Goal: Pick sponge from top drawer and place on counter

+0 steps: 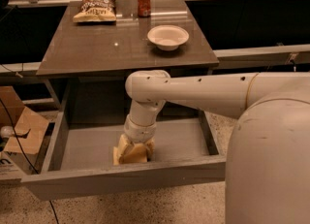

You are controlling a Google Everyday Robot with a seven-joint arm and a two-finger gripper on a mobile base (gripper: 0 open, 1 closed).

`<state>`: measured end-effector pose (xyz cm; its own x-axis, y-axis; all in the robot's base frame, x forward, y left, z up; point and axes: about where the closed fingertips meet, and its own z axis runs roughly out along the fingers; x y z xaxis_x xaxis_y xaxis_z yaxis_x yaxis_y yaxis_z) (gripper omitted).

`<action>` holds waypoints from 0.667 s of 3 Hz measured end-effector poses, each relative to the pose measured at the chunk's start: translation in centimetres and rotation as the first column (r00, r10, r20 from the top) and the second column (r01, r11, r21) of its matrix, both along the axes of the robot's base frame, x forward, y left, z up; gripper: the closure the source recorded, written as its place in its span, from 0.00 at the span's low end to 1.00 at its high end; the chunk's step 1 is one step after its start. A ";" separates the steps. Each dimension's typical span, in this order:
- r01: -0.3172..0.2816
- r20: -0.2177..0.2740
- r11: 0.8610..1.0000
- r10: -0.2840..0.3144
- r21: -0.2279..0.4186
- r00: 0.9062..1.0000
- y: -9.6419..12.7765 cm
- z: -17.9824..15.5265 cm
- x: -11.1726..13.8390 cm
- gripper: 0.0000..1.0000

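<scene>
The top drawer (121,177) is pulled out wide below the counter (121,43). My arm reaches down into it, and my gripper (133,146) is low over the drawer floor, left of its middle and near the front panel. A pale-yellow flat piece, the sponge (124,158), lies on the floor right under the gripper. The two touch or overlap, and I cannot tell whether the sponge is held. The wrist hides the top of it.
On the counter stand a white bowl (167,37), a red can (143,1) and a chip bag (96,8). A cardboard box (19,131) sits on the floor left of the drawer. My arm and body fill the right side.
</scene>
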<state>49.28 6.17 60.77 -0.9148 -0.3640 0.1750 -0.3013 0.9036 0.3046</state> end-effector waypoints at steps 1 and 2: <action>0.008 0.021 1.000 -0.008 0.002 1.000 0.3 0.4 0.3 0.82; 0.010 0.066 0.999 -0.013 0.034 0.998 0.5 1.5 1.2 1.00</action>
<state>50.47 6.66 62.28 -0.9281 -0.3580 0.1019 -0.3114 0.8967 0.3146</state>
